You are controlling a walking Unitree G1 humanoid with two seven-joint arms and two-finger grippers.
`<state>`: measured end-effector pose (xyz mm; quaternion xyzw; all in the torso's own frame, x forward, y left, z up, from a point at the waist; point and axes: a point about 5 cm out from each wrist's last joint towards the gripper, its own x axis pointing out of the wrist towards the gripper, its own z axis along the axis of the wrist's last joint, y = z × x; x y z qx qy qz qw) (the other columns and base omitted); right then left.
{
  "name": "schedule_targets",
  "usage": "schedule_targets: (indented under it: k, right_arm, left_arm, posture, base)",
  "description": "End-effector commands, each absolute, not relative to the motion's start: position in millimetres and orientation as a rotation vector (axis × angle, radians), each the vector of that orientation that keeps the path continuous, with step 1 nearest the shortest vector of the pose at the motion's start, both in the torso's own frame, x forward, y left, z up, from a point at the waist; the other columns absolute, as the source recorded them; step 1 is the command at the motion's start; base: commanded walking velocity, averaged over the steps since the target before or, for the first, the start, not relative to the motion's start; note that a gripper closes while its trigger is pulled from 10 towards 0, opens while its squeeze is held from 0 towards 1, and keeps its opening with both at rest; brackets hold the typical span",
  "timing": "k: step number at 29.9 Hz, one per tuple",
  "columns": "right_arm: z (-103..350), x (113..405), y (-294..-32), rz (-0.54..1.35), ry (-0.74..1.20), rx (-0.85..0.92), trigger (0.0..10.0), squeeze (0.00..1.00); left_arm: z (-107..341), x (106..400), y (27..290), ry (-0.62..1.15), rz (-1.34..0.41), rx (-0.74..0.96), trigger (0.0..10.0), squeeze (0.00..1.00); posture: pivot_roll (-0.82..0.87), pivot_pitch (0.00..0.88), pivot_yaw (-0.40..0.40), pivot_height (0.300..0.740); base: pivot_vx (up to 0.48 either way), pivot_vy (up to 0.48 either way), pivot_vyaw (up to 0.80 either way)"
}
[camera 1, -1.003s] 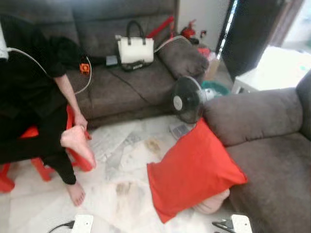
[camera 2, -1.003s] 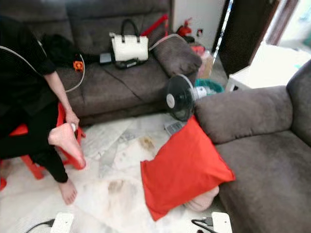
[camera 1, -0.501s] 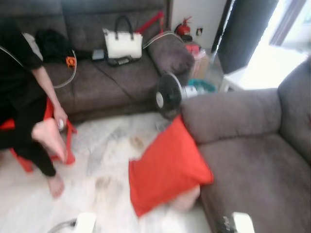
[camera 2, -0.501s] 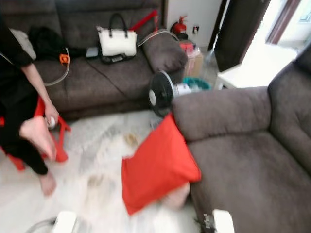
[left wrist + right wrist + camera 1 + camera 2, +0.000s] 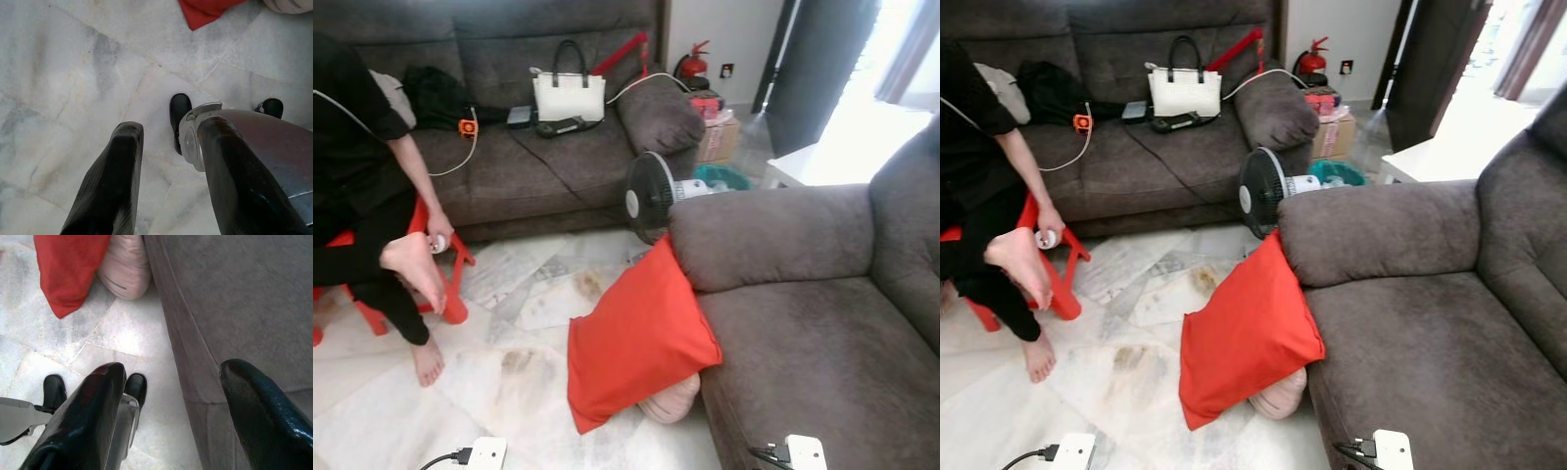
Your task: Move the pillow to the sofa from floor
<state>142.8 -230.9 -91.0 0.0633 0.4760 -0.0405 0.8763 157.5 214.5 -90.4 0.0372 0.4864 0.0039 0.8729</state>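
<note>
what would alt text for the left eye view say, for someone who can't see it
A red pillow stands tilted on the marble floor, leaning against the front of a grey sofa, with a pale pink cushion beneath it. Behind it are a black fan and a second sofa holding a white handbag; a person sits at the left on a red stool.

Sharp daylit frames, doorway glare upper right

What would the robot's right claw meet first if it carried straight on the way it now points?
Most likely the pale marble floor at the foot of the grey fabric sofa. The open right claw points down there, with the red square pillow and a pink cushion lying further off. Depth is hard to judge.
</note>
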Motion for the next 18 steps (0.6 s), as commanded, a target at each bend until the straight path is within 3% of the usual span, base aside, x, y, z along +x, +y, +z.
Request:
schedule_targets:
  k: [1, 15, 18]
  right_arm:
    - [-91.6, 140.6, -231.9, -0.098, 0.995, 0.14, 10.0, 0.0]
    - [-91.9, 140.0, -232.1, -0.109, 0.995, 0.148, 10.0, 0.0]
    - [-92.2, 139.7, -232.0, -0.103, 1.004, 0.144, 10.0, 0.0]
  left_arm:
    - [-91.5, 153.8, 216.2, 1.027, 0.006, 0.079, 10.0, 0.0]
    - [-91.5, 153.8, 216.1, 1.027, 0.0, 0.082, 10.0, 0.0]
    - [-91.4, 154.0, 216.1, 1.027, -0.002, 0.084, 10.0, 0.0]
  posture:
    - [0.08, 0.016, -0.027, 0.74]
    - [0.08, 0.017, -0.027, 0.74]
    - [0.08, 0.018, -0.028, 0.74]
  base:
    - [0.0, 0.0, 0.0]
    - [0.0, 0.0, 0.0]
    - [0.0, 0.0, -0.73]
